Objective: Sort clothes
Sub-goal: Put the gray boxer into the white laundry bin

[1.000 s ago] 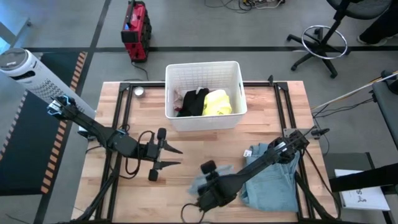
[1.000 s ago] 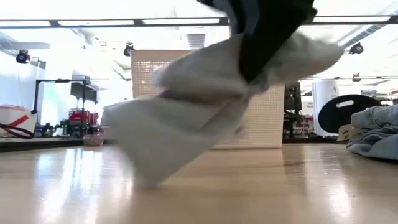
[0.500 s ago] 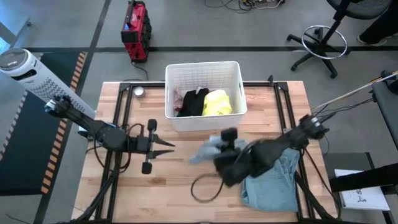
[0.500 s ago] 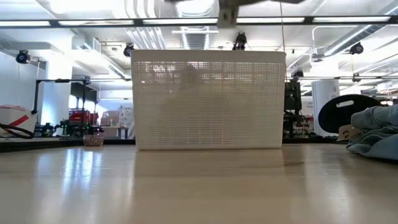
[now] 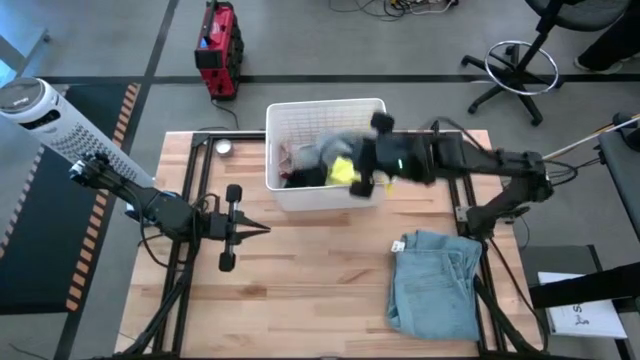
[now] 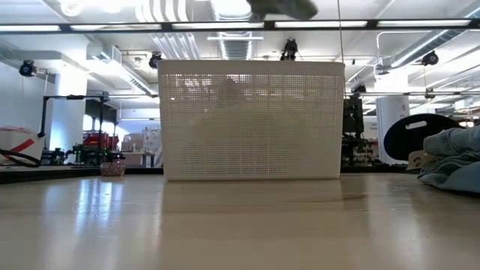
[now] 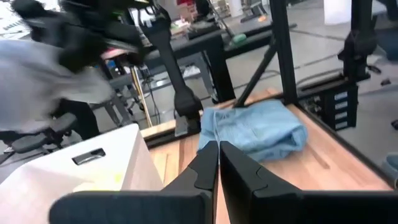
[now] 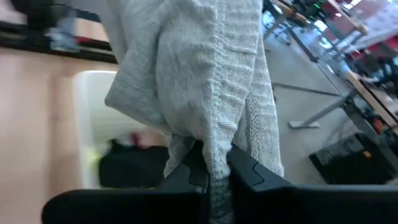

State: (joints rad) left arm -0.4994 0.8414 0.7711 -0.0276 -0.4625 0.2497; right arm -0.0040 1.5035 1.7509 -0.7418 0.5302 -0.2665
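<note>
A white slatted basket (image 5: 325, 195) stands at the table's far middle, with a yellow top (image 5: 343, 172) and a black piece (image 5: 305, 177) lying inside. Above the basket my right gripper (image 5: 352, 160) is shut on a light grey garment (image 5: 333, 148), which also shows in the right wrist view (image 8: 199, 74). Folded light blue jeans (image 5: 435, 285) lie flat on the table at the near right. My left gripper (image 5: 262, 229) hovers shut over the table's left half, holding nothing. My right gripper pinches a bunched fold of the grey garment (image 8: 214, 146) between its two fingers (image 8: 245, 168); how many layers cannot be told. The garment is lifted clear, hanging loose over the basket's opening.
The basket's wall (image 6: 251, 120) rises across the middle of the low view, with the jeans (image 6: 450, 157) to its right. A small round object (image 5: 223, 147) sits at the table's far left. Bare wood lies between the basket and the near edge.
My right gripper has lifted the grey garment off the table near the near edge and swung it up and toward the far edge, over the basket. My left gripper has shut and drawn back a little toward the table's left edge.
</note>
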